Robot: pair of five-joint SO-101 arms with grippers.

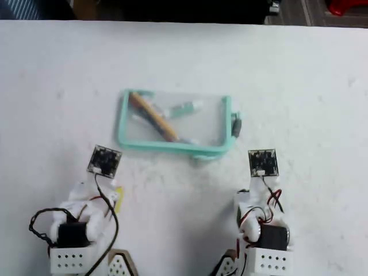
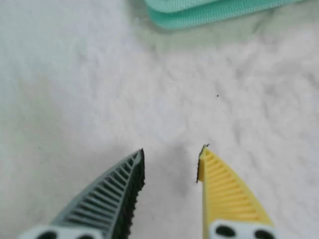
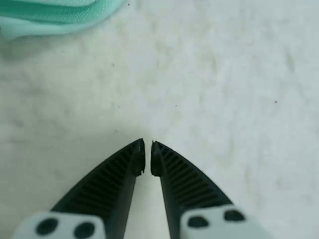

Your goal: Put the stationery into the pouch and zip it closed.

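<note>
A clear pouch (image 1: 172, 123) with a mint-green border lies flat in the middle of the white table. Inside it I see an orange and yellow pen (image 1: 154, 117) and a smaller pale green item (image 1: 185, 108). A grey pull tab (image 1: 236, 127) sticks out at the pouch's right end. My left gripper (image 2: 172, 159) hovers over bare table just short of the pouch's near edge (image 2: 209, 12), open, with nothing between its grey and yellow fingers. My right gripper (image 3: 147, 149) is near the pouch's near right corner (image 3: 50, 17), its black fingers shut on nothing.
The white table (image 1: 310, 86) stretches wide on all sides of the pouch. Both arms sit at the near edge, with wrist camera boards (image 1: 104, 160) and loose wires (image 1: 40, 227) over them. Dark floor lies beyond the far edge.
</note>
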